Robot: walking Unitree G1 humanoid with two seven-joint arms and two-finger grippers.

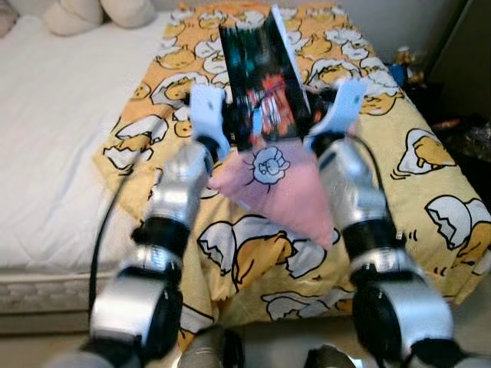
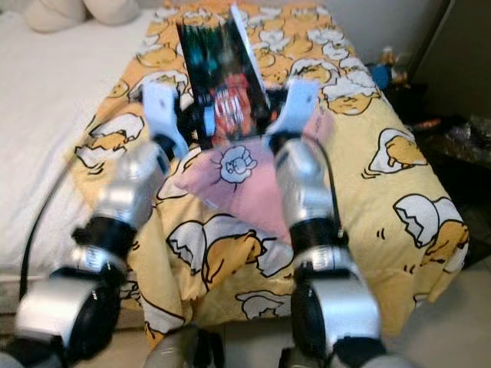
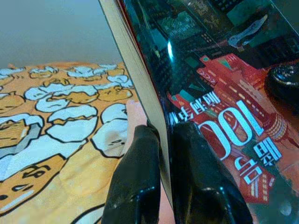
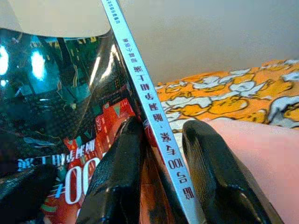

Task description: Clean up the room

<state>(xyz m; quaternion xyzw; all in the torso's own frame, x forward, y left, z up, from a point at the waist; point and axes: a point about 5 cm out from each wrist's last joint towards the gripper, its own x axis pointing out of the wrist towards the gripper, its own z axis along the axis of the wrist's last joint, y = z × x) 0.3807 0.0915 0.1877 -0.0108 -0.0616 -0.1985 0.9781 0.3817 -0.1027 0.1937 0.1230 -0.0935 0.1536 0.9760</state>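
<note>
I hold a book [image 1: 261, 77] lifted above the blanket [image 1: 430, 176], left gripper [image 3: 163, 154] and right gripper [image 4: 161, 154] each clamped on an edge; putting it away remains.

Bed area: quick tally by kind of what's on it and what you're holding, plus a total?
Book, held by left gripper and right gripper: 1
Pink cushion: 1
Yellow cartoon-print blanket: 1
Cream pillows at the head of the white mattress: 2
Total: 5
</note>
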